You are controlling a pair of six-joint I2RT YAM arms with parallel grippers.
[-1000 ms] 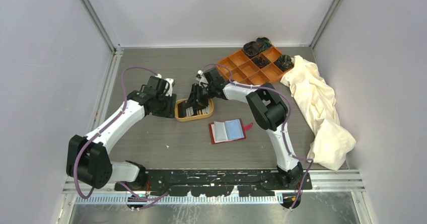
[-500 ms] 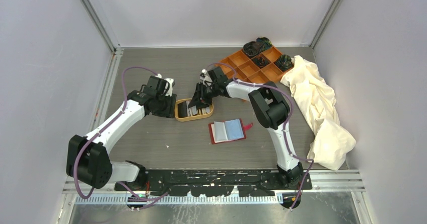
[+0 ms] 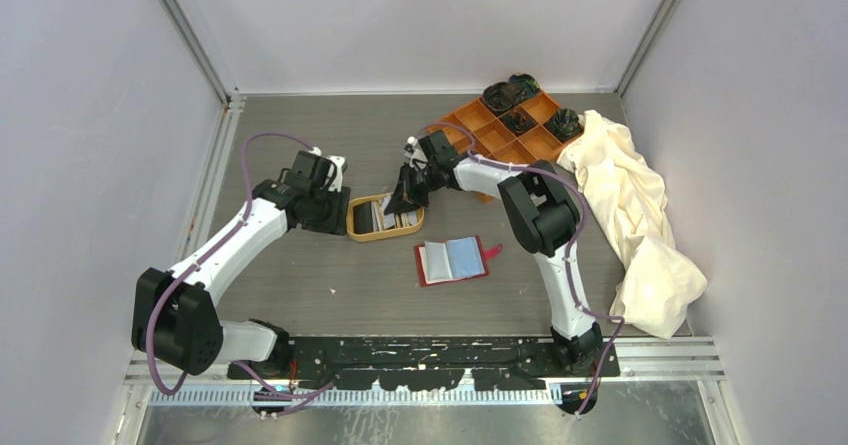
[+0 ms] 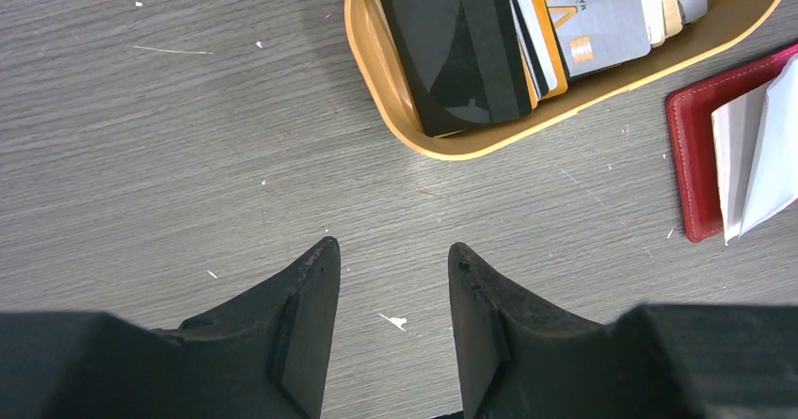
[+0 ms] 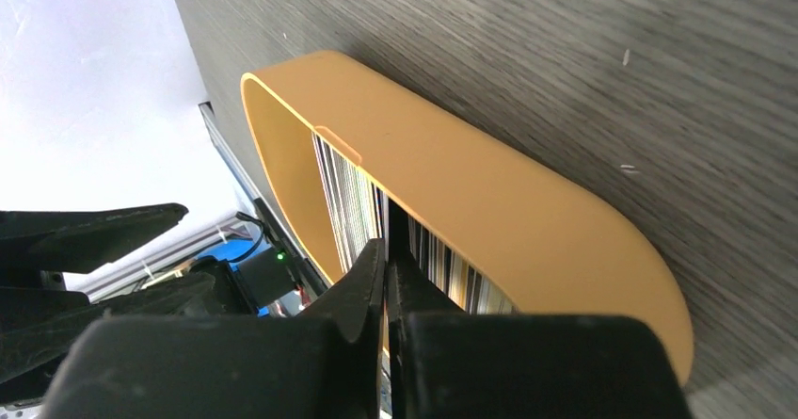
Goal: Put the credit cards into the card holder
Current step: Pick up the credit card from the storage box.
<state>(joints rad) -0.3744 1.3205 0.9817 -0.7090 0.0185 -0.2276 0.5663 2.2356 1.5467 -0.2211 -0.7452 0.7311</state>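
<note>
The credit cards (image 4: 452, 42) were stacked in the tan dish (image 4: 369, 80), separated by a strip of table (image 4: 141, 155) from the opened card holder (image 3: 453, 261). One card's orange lettering was half covered. The left gripper (image 4: 391, 249) was held released beside the dish. The right gripper (image 5: 386, 254), angled down, was clenched over the cards.

A grey wood-grain worktop (image 3: 300, 265) is seen. Near its middle an oval tan dish (image 3: 385, 236) is laid, and an open red card holder (image 3: 455, 261) is set just beside it, toward the near edge. An orange compartment tray (image 3: 487, 128) is placed at the far right corner. A cream cloth (image 3: 640, 215) is heaped along the right edge, touching the tray.
</note>
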